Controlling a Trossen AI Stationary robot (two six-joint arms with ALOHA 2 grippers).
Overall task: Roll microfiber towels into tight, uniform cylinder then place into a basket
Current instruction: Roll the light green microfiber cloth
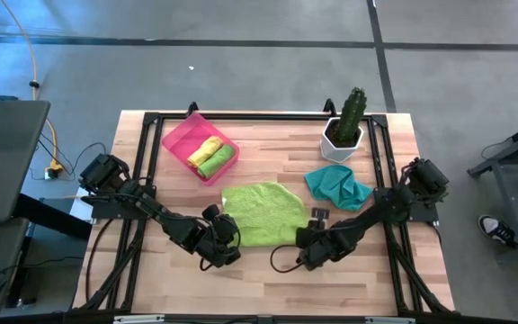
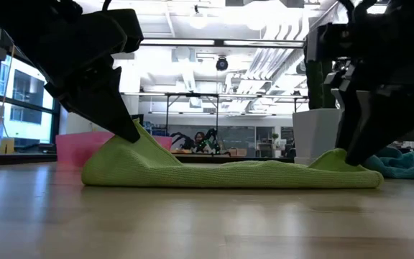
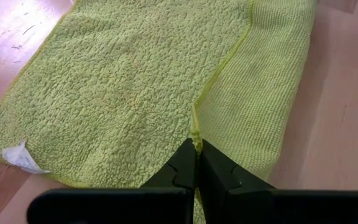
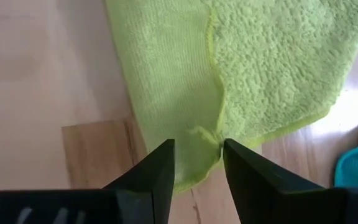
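Observation:
A lime green towel [image 1: 259, 211] lies spread on the table's middle, its near strip folded over onto the fluffy side [image 3: 253, 93]. My left gripper [image 3: 197, 152] is at the fold's left end, shut on the towel. My right gripper [image 4: 197, 149] is at the fold's right end, its fingers apart over the hem. The pink basket [image 1: 180, 135] at the far left holds a yellow roll [image 1: 207, 148] and a green roll [image 1: 218, 160]. A crumpled teal towel [image 1: 338, 186] lies at the right. My left gripper pinches the hem of the folded-over strip [image 3: 195, 132] between its two fingers, slanting down from the table's near left. That end is raised into a peak [image 2: 139, 137]; the rest lies on the table. My right gripper's fingers [image 4: 232, 155] stand on either side of the hem's corner tuft [image 4: 205, 134], slanting down from the near right. The towel rises in a small hump there [image 2: 334, 158]. Whether the fingers touch it, I cannot tell.
A white pot with a green cactus [image 1: 344, 126] stands at the far right, just beyond the teal towel. Bare wooden tabletop [image 1: 259, 283] lies along the near edge in front of both grippers. A white label [image 3: 20, 155] sticks out at one towel corner.

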